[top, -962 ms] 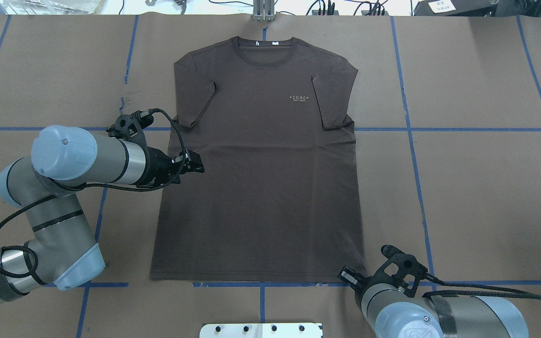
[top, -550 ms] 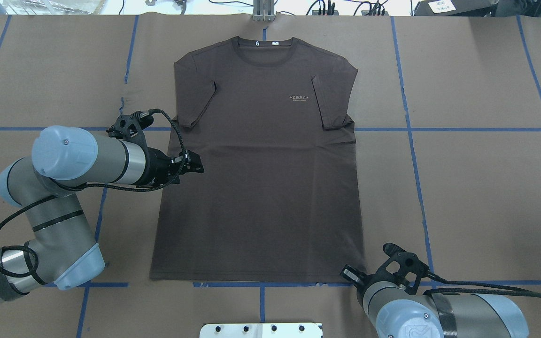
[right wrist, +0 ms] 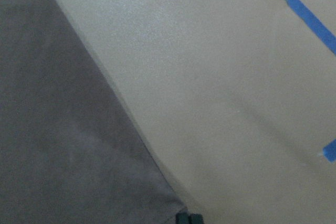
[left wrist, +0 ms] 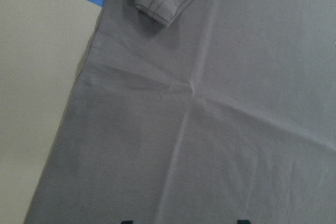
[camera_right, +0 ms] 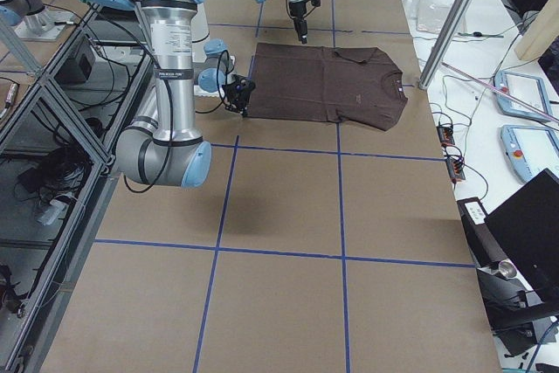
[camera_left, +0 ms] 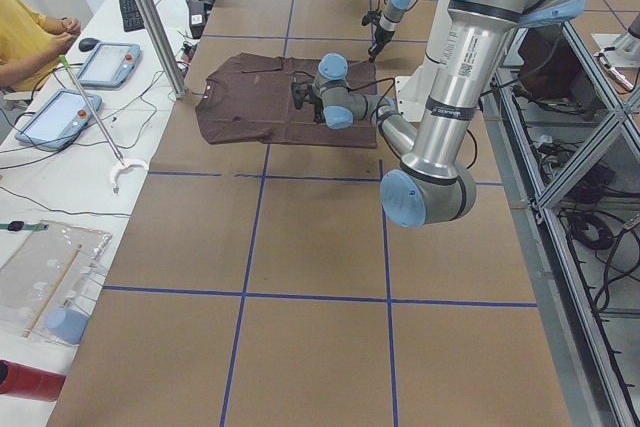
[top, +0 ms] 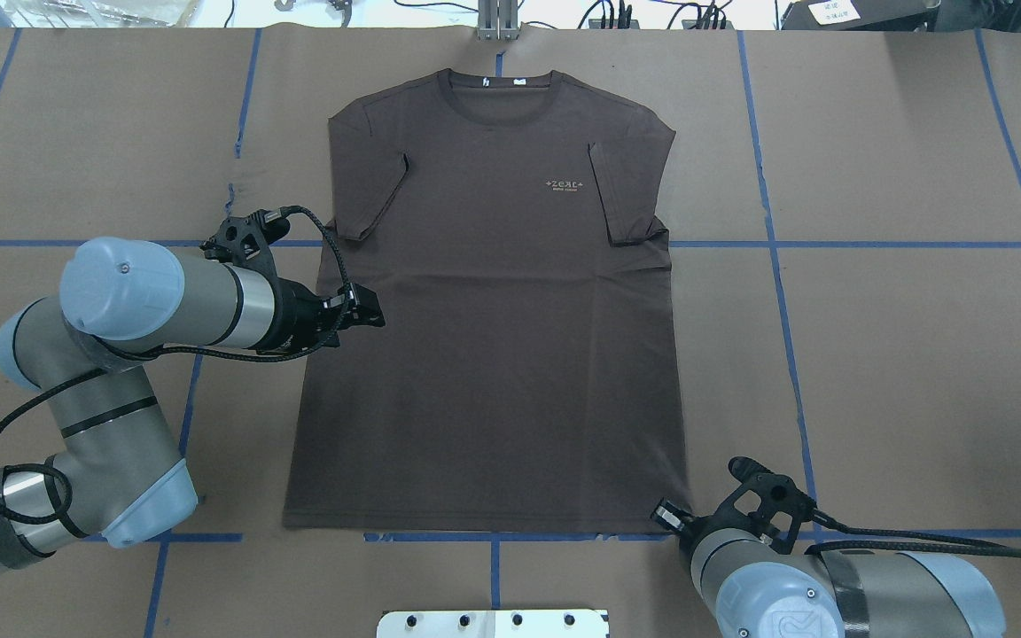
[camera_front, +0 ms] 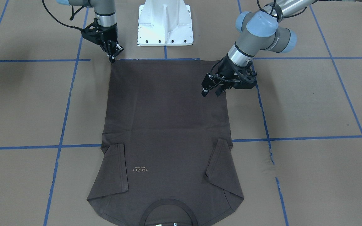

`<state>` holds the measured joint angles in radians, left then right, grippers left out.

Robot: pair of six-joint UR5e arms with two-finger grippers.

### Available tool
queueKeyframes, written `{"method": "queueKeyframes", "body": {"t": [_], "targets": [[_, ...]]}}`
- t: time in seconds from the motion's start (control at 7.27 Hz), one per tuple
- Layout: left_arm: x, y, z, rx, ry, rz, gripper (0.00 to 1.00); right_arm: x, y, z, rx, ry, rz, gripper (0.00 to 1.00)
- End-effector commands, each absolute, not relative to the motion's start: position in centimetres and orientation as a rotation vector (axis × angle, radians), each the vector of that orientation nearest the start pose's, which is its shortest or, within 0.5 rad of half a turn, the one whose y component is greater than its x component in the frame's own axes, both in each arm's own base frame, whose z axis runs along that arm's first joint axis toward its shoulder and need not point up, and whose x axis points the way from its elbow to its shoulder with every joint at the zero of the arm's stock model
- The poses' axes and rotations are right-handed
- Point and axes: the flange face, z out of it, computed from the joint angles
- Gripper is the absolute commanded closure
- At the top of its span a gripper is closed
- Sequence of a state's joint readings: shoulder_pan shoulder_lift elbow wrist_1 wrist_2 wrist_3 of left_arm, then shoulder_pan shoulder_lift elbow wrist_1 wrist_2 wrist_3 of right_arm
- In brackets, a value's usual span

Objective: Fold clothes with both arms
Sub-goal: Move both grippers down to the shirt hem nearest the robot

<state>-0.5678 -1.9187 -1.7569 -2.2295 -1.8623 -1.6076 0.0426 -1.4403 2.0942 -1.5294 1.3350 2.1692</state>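
Lying flat on the brown paper table [top: 900,354], the shirt [top: 493,337] has its collar [top: 502,96] at the far end. Its hem [top: 475,523] is near the robot, just short of a blue tape line [top: 564,536]. Both sleeves [top: 369,186] are folded in over the body, and the pale logo [top: 565,185] sits on the right chest.

The left gripper [top: 375,312] hangs over the shirt's left edge, a little nearer than the left sleeve's cuff. Its fingers are spread wide with nothing between them. Its wrist view shows only the fingertips [left wrist: 125,221], as dark slivers at the bottom edge over creased cloth. Whether they touch the cloth cannot be told.

The right gripper [camera_front: 113,59] is at the near right corner of the hem. From overhead its own wrist [top: 741,549] hides most of it. From the front its fingers come to a narrow point at that corner. Its wrist view cuts them to two small tips close together, right by the cloth's corner. Whether any cloth is pinched between them cannot be made out.

The front view crops the collar's far rim, so the white tags [top: 502,81] show only partly there. The overhead view cuts off most of the white pedestal [camera_front: 165,23]. In both side views the shirt and grippers are too small to judge. A person's yellow sleeve [camera_left: 25,32] is cut by the left side view's edge.
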Motion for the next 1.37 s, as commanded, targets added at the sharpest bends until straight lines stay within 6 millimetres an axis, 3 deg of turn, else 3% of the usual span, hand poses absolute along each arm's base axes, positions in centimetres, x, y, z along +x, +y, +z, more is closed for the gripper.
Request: {"method": "queueKeyframes", "body": {"t": [0.0, 0.14, 0.27, 0.41, 0.55, 0.69, 0.82, 1.24], "targets": [[45.0, -40.3, 29.9, 0.048, 1.234, -0.373, 0.25, -48.0, -18.6, 33.3, 0.017, -0.793, 0.71, 1.0], [47.2, -36.1, 29.8, 0.009, 1.221, -0.428, 0.25, -48.0, -18.6, 33.2, 0.016, -0.796, 0.711, 1.0], [48.9, -29.8, 29.0, 0.012, 1.197, -0.412, 0.29, -47.9, -18.7, 32.8, 0.014, -0.805, 0.714, 1.0], [48.1, -26.8, 29.6, -0.052, 1.125, -0.442, 0.32, -47.7, -18.7, 32.6, 0.013, -0.808, 0.714, 1.0], [49.3, -24.2, 31.6, -0.13, 1.037, -0.519, 0.38, -47.6, -18.7, 32.6, 0.014, -0.81, 0.715, 1.0], [50.6, -22.1, 32.5, -0.117, 1.003, -0.511, 0.39, -47.6, -18.7, 32.7, 0.015, -0.807, 0.714, 1.0], [51.1, -21.3, 34.2, -0.095, 0.908, -0.517, 0.39, -47.6, -18.7, 32.9, 0.016, -0.804, 0.714, 1.0], [50.0, -20.9, 34.1, -0.082, 0.802, -0.519, 0.45, -47.6, -18.7, 32.8, 0.016, -0.805, 0.714, 1.0]]}}
